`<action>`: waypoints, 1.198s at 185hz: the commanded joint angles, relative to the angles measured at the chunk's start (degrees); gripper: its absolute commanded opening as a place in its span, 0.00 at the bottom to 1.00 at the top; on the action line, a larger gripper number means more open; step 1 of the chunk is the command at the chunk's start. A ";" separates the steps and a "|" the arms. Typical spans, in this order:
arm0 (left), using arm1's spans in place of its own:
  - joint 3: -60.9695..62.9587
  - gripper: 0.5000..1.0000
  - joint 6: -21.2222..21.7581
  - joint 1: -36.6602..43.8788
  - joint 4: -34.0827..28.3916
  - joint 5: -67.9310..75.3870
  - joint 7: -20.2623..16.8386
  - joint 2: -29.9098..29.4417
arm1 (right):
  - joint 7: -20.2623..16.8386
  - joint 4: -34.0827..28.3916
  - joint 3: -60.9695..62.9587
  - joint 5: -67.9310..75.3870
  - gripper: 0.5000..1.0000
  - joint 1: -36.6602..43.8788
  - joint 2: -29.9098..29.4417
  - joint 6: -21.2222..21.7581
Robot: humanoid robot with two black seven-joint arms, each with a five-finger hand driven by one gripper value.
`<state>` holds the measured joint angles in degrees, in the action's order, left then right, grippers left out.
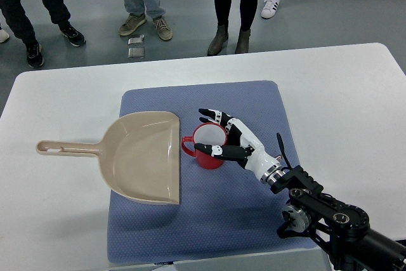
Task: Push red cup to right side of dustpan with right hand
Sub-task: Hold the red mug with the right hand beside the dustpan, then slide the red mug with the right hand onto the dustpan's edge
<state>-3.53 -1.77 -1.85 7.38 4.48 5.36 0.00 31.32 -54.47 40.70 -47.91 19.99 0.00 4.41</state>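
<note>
The right arm (330,214) comes in over the table's near right corner, black joints first, then the white wrist. The right hand (233,139) reaches toward the table's middle with fingers spread apart, wrapped loosely around the red cup (207,146): the thumb (222,151) lies against the cup's near side, the other fingers (212,116) curve past its far rim. Whether they press the cup or only touch it cannot be told.

The red cup stands upright on the blue mat (209,220), its handle pointing left and just beside the right edge of the dustpan (143,157). The beige dustpan lies flat on the mat's left half, its open mouth toward the red cup and its long handle (66,149) running out over the bare white table (51,220) toward the left edge.

To the right of the cup the mat is bare as far as its right border, and beyond that the white table runs open to its right edge. The far strip of the table is bare too.

Past the far edge, on the grey floor, stand the legs and shoes of several people (228,4), with a small grey object (136,47) on the floor between them.
</note>
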 commanded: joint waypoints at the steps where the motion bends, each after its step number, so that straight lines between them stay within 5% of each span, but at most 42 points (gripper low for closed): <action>1: 0.01 1.00 0.01 0.00 0.00 0.00 0.00 0.00 | -0.03 0.06 -0.01 -0.07 0.86 -0.04 0.00 -0.02; 222: 0.01 1.00 0.01 0.00 0.00 -0.09 0.00 0.00 | -0.12 -1.08 -3.96 -0.43 0.86 0.58 0.00 2.62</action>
<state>-3.54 -1.77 -1.85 7.38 4.48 5.36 0.00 31.12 -55.26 36.83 -48.13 20.57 0.00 6.76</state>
